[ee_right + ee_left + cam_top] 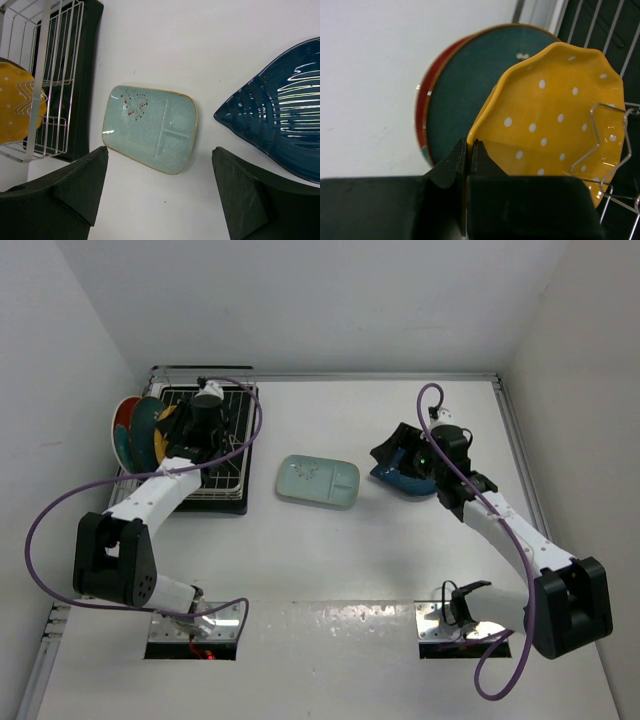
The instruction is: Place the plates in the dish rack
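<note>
My left gripper (pixel 468 145) is shut on the rim of the yellow scalloped dotted plate (pixel 555 120) and holds it upright in the black wire dish rack (pixel 225 450). Behind it stand the dark teal round plate (pixel 470 85) and the red-and-teal floral plate (pixel 422 107), also on edge at the rack's left end (pixel 130 430). The pale blue rectangular divided plate (pixel 318 481) lies flat at the table's middle; it also shows in the right wrist view (pixel 150 127). My right gripper (pixel 160 165) is open and empty above the table, beside the dark blue leaf-shaped plate (pixel 285 125).
White walls close in the table on the left, back and right. The rack's wire tines (pixel 607 150) stand right of the yellow plate. The arm bases and purple cables (pixel 60 510) are at the near edge.
</note>
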Robot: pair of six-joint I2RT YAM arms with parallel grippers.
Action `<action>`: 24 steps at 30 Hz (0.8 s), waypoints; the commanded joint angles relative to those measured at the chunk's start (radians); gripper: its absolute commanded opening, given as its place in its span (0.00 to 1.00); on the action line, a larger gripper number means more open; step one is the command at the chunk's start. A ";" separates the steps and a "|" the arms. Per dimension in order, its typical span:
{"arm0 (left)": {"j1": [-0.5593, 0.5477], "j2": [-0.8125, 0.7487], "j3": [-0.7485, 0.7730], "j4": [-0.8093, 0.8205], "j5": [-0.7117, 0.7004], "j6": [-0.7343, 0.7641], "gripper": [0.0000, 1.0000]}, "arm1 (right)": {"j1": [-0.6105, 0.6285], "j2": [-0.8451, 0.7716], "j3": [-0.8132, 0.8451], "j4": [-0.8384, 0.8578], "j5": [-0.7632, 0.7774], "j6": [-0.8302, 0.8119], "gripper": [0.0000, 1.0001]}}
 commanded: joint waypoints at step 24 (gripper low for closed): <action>0.084 -0.018 0.157 -0.266 0.141 -0.132 0.62 | 0.007 0.080 0.075 -0.140 -0.097 -0.045 0.89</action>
